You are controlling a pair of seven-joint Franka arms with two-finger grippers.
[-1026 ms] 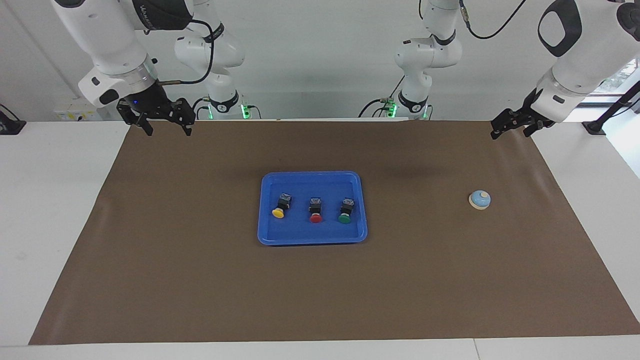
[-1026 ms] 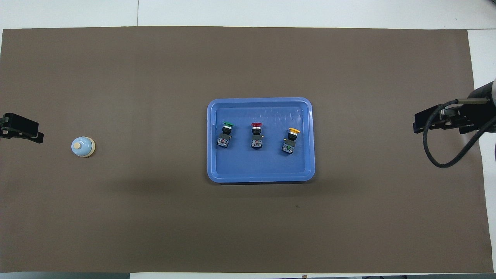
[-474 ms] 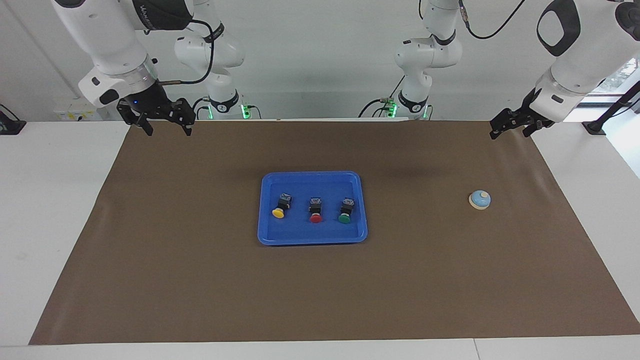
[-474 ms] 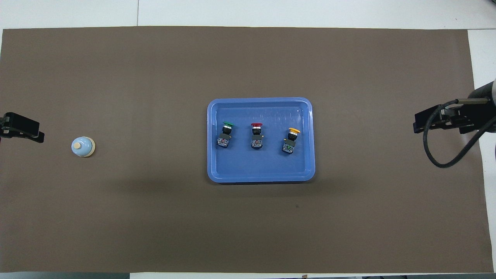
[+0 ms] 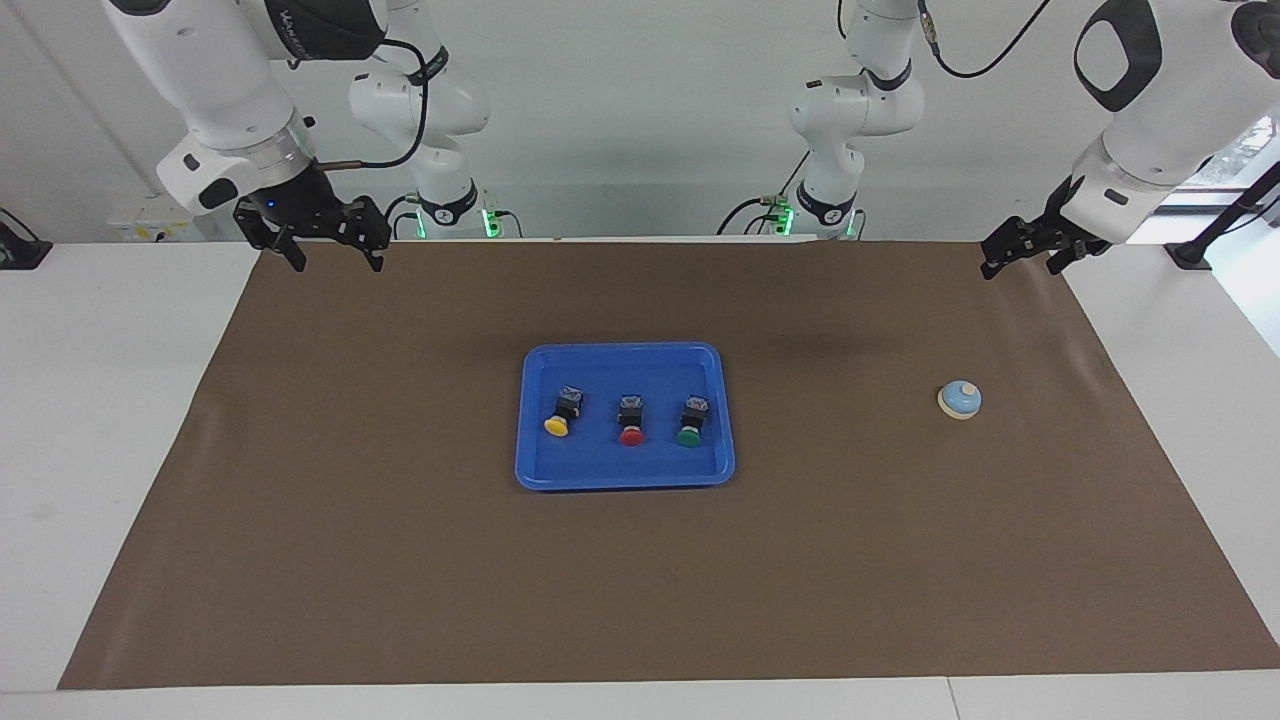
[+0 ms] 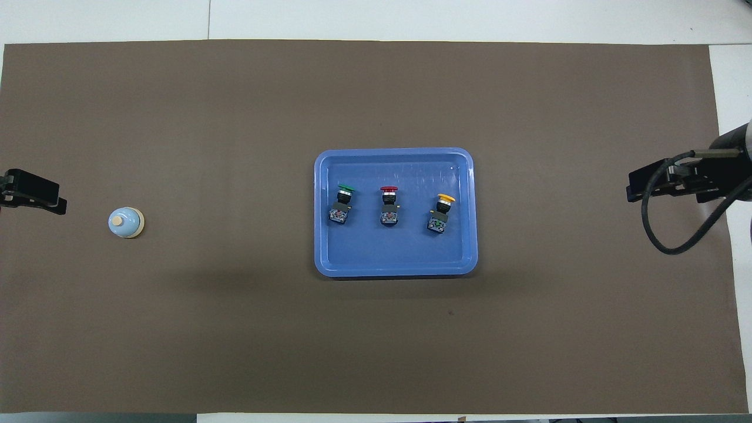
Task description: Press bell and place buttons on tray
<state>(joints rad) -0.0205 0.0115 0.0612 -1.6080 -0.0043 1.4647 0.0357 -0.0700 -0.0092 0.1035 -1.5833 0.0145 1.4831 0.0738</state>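
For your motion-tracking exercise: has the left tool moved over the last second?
Yes, slightly. In the overhead view the left tool has drifted a little up the picture; the bell lies unmoved.

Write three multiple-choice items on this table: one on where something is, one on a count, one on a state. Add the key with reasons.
1. Where is the bell?
A. on the tray
B. on the brown mat toward the left arm's end
C. in the right tool

2. How many buttons lie in the tray?
A. one
B. two
C. three

3. The left tool is
A. empty
B. holding the bell
C. holding the red button

Key: B, it sits alone on the mat; C, the yellow button, red button and green button lie inside; A, nothing is between its fingers.
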